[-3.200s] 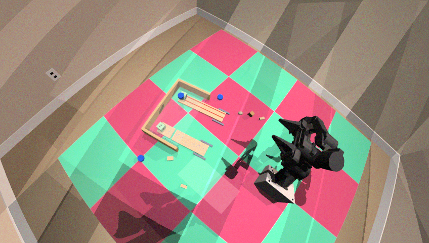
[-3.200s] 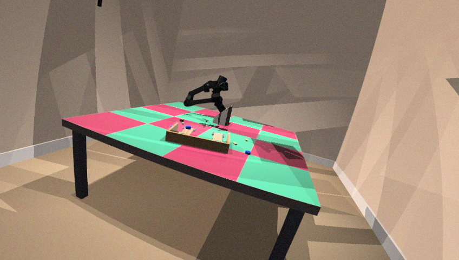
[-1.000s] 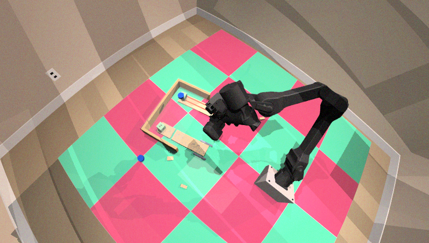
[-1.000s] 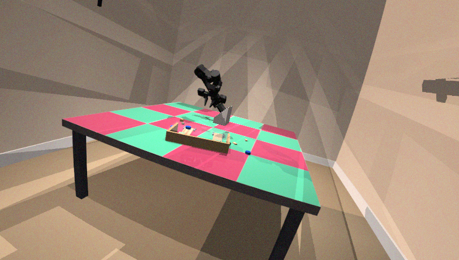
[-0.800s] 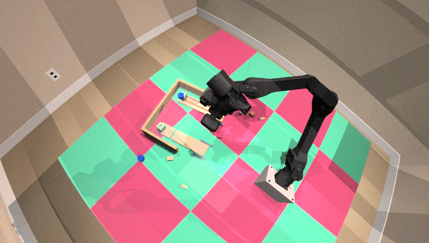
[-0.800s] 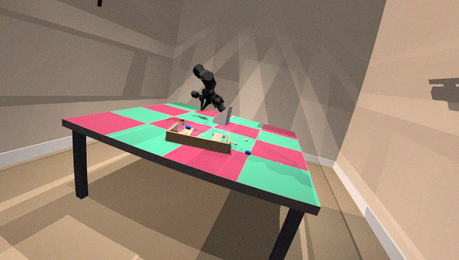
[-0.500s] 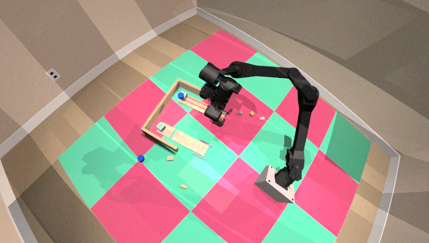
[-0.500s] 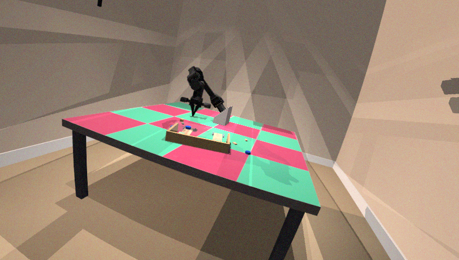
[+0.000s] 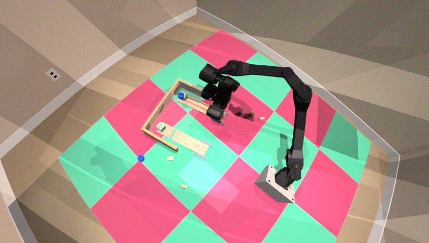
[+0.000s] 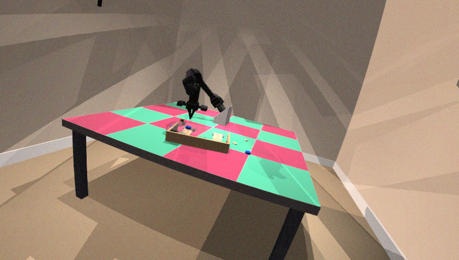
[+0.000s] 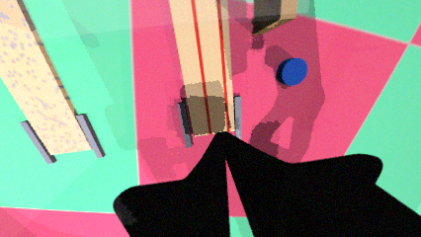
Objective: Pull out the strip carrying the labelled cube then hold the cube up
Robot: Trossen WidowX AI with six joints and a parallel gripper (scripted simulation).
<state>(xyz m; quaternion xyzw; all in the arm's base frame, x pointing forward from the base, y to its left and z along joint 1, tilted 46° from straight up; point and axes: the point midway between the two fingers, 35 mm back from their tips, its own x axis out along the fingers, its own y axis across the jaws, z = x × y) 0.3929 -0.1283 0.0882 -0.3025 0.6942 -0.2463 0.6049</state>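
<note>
Matte black six-joint arm (image 9: 296, 99): slim straight links, bulbous rounded joint housings, no visible cables or markings. Pale grey wedge-shaped base block (image 9: 272, 184), small dark screw dots at plate corners. Chunky black wrist cluster (image 9: 218, 84). Black hand (image 11: 226, 143): two tapered, pointed fingers, plain, unmarked.

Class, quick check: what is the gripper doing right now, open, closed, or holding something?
Gripper: closed, fingertips together just above the near end of the red-lined strip, holding nothing.
</note>
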